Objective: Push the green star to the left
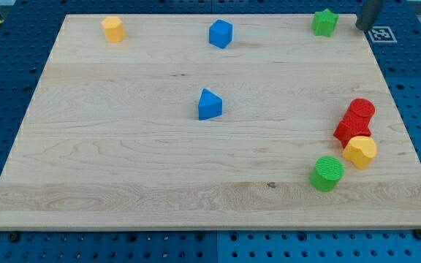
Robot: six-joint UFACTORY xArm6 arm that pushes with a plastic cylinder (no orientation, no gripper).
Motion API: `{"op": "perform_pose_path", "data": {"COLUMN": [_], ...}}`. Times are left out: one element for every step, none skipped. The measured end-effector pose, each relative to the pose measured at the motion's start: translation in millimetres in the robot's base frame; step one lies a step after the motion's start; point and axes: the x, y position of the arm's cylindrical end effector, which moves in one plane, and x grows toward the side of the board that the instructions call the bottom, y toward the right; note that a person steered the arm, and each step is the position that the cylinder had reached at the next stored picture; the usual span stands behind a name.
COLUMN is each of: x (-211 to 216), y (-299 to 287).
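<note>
The green star [325, 22] lies on the wooden board near its top right corner. My tip [359, 28] is the lower end of the dark rod that enters at the view's top right. It sits just to the right of the green star, apart from it by a small gap, at the board's top right edge.
A yellow block [112, 29] lies at the top left. A blue cube [221, 33] is at top centre, and a blue wedge-like block [209, 104] near the middle. At right are two red blocks [356, 122], a yellow block [359, 151] and a green cylinder [327, 173].
</note>
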Motion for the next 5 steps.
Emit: {"op": "perform_pose_path", "data": {"x": [0, -1, -1, -1, -2], "y": [0, -27, -92, -92, -84]}}
